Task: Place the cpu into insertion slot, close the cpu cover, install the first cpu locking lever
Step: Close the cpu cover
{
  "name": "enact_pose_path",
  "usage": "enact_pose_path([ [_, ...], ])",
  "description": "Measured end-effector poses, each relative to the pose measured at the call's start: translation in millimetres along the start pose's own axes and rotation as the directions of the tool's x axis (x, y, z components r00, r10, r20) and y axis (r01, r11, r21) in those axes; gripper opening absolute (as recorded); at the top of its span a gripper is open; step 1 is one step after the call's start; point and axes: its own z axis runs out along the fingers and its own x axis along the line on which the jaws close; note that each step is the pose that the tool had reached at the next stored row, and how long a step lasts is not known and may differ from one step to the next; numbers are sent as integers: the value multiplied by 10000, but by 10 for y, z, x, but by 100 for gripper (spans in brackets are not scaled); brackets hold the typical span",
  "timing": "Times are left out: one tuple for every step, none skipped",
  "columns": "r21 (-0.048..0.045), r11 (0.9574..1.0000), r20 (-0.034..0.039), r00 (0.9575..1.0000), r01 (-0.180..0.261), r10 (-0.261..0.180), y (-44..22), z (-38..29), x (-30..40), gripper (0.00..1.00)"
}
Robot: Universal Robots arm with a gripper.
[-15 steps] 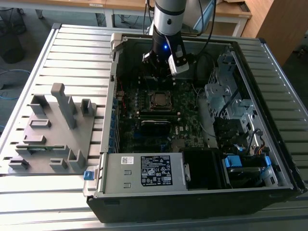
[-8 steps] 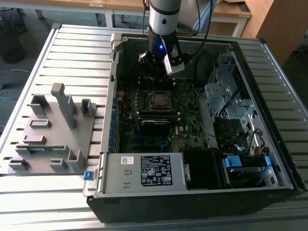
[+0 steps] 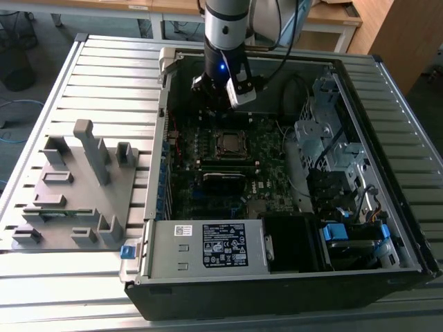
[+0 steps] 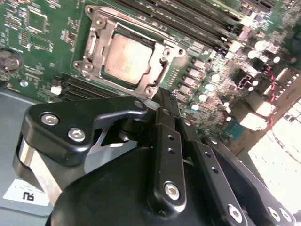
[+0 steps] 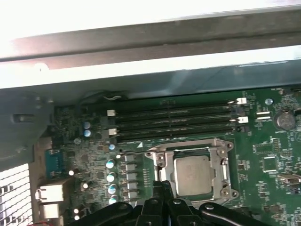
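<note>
- Pincer [image 4: 163,94] fingers lie pressed together in both wrist views, with nothing between them. The tips [image 5: 162,184] hang just beside one edge of the socket, and I cannot tell whether they touch it.
- In the exterior view the arm [image 3: 225,28] comes down at the upper middle of the frame, inside the open computer case [image 3: 277,294].
- The cpu [image 3: 230,143] sits in the insertion slot [image 4: 94,28] near the centre of that frame, below the arm's wrist in the picture. Its dull silver top faces up.
- The cpu cover [image 5: 221,165] lies flat around the chip, whose top shows through the cover's square window.
- Whether a locking lever is hooked down cannot be made out.
- Four long black memory slots [image 5: 174,120] run side by side just beside the socket, parallel to one of its sides.
- A coin battery [image 5: 284,120] sits on the green board, apart from the socket.
- A grey fixture tray [image 3: 76,194] with upright posts rests on the slatted table [image 3: 118,62] at the exterior view's left, beside the case.
- A labelled metal box [image 3: 208,245] fills the case's lower left.
</note>
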Motion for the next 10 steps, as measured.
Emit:
enact_pose_path([
  [-1,10000,11,10000,0,0,-2,0,17,10],
  [-2,10000,20,10000,1,-1,-4,0,31,10],
  [-4,10000,28,10000,0,0,-4,0,41,10],
  [-5,10000,32,10000,1,-1,-5,0,45,10],
  [-5,10000,33,10000,1,-1,-5,0,46,10],
  [-4,10000,33,10000,2,-2,-5,-2,46,10],
  [-2,10000,32,10000,2,-2,-5,-8,47,10],
  [-3,10000,33,10000,2,-2,-5,-14,46,10],
  [-4,10000,33,10000,1,-1,-4,-22,46,10],
  [-4,10000,33,10000,1,-1,-4,-34,47,10],
])
